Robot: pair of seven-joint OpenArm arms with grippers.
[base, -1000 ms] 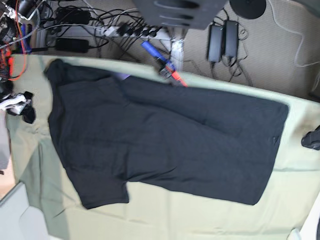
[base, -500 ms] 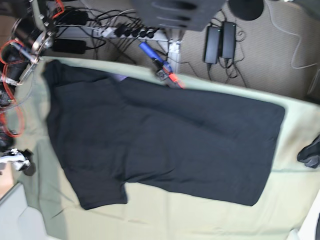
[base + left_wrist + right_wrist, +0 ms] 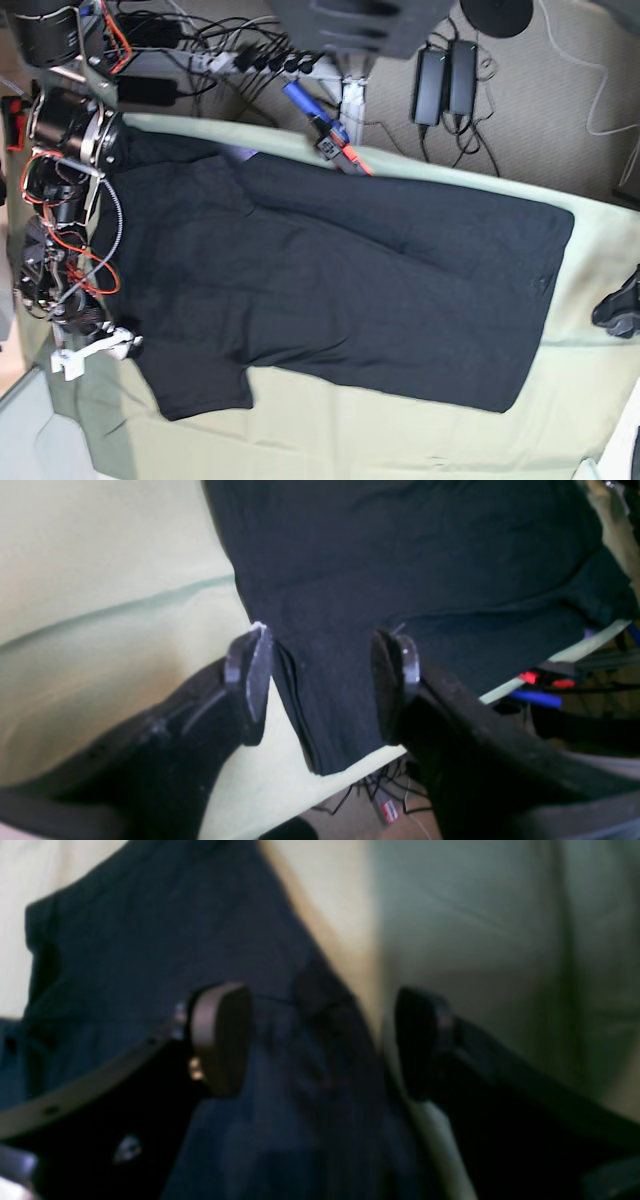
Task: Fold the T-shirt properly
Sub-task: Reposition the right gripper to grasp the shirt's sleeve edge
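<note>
The black T-shirt (image 3: 330, 270) lies spread flat, plain side up, on the pale green table cloth (image 3: 350, 430). A small purple patch (image 3: 245, 152) peeks out at its far edge. My right gripper (image 3: 110, 345) is open at the shirt's left edge beside the near sleeve. In the right wrist view the right gripper (image 3: 322, 1037) stands open over the shirt's edge (image 3: 175, 940). My left gripper (image 3: 615, 305) is at the right edge of the base view, off the shirt. In the left wrist view it (image 3: 322, 680) is open, with a corner of the shirt (image 3: 425, 555) showing between the fingers.
The right arm's motors and red wires (image 3: 65, 230) hang over the table's left end. Cables, a power strip and two black power bricks (image 3: 445, 80) lie on the floor beyond the far table edge. A blue and red clamp (image 3: 325, 125) sits at that edge.
The right arm has swung in from the left and down along the shirt's left edge to the near sleeve. The left gripper and the shirt have hardly moved.
</note>
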